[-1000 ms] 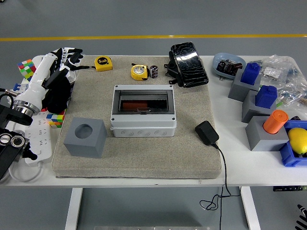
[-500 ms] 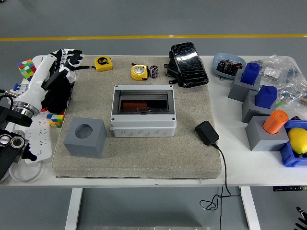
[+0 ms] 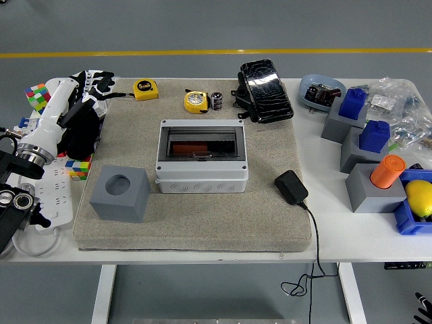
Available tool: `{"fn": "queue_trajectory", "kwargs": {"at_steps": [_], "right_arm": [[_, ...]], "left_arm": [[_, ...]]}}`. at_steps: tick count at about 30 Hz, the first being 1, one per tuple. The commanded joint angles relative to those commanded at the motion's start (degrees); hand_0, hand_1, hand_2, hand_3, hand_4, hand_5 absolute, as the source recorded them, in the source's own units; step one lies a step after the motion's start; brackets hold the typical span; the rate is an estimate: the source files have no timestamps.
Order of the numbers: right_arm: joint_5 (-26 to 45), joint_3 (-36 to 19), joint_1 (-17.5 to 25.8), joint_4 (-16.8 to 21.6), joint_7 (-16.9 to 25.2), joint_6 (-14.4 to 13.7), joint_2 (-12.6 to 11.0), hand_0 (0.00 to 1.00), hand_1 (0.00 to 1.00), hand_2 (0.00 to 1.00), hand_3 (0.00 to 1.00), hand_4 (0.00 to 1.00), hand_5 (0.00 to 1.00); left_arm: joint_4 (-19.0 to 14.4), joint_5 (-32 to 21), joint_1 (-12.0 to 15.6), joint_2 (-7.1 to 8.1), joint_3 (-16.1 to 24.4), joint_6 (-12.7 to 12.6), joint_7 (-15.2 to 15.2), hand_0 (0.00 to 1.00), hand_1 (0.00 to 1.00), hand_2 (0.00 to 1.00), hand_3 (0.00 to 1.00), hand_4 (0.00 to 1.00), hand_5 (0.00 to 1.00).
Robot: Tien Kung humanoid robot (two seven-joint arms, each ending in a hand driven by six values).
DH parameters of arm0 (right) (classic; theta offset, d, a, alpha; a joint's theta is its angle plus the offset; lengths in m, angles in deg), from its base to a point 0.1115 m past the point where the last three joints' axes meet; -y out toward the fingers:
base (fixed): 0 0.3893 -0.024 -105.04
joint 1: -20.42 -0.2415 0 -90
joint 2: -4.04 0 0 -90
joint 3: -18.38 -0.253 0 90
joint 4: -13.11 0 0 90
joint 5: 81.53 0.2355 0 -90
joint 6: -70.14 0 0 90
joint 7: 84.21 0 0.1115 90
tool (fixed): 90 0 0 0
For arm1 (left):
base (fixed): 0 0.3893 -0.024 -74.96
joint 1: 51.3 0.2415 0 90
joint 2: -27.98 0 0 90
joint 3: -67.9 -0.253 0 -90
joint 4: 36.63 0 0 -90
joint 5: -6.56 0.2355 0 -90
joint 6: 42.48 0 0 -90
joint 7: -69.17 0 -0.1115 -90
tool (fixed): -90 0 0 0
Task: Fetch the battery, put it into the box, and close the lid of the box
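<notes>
The battery (image 3: pixel 217 100), a small black cylinder, stands at the far edge of the grey mat (image 3: pixel 270 223), right of a yellow tape measure (image 3: pixel 195 101). The grey box (image 3: pixel 201 177) sits mid-mat with its smoked clear lid (image 3: pixel 201 143) lying down over it, and something orange-red shows through. My left hand (image 3: pixel 94 80) lies at the mat's far left corner with its fingers spread, holding nothing, well left of the battery. The white forearm (image 3: pixel 48 121) runs back to the lower left. A dark sliver of my right arm (image 3: pixel 424 307) shows at the bottom right corner, below the table.
A grey cube with a round hole (image 3: pixel 119 193) stands left of the box. A black adapter (image 3: pixel 291 187) with its cable lies right of it, and a black pouch (image 3: pixel 265 82) lies at the far edge. A second tape measure (image 3: pixel 145 89), puzzle cubes (image 3: pixel 37 96) and blue and grey blocks (image 3: pixel 364 145) are around.
My left arm has drawn slightly to the left. The dark sliver at the bottom right has sunk lower. Battery and box have not moved.
</notes>
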Motion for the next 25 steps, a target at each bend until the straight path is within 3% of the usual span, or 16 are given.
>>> {"fn": "queue_trajectory", "kwargs": {"at_steps": [25], "right_arm": [[0.7, 0.3, 0.6, -0.1, -0.8, 0.4, 0.1, 0.615, 0.649, 0.623, 0.524, 0.942, 0.417]], "left_arm": [[-0.1, 0.2, 0.6, 0.06, -0.1, 0.4, 0.5, 0.583, 0.710, 0.706, 0.729, 0.998, 0.998]]}}
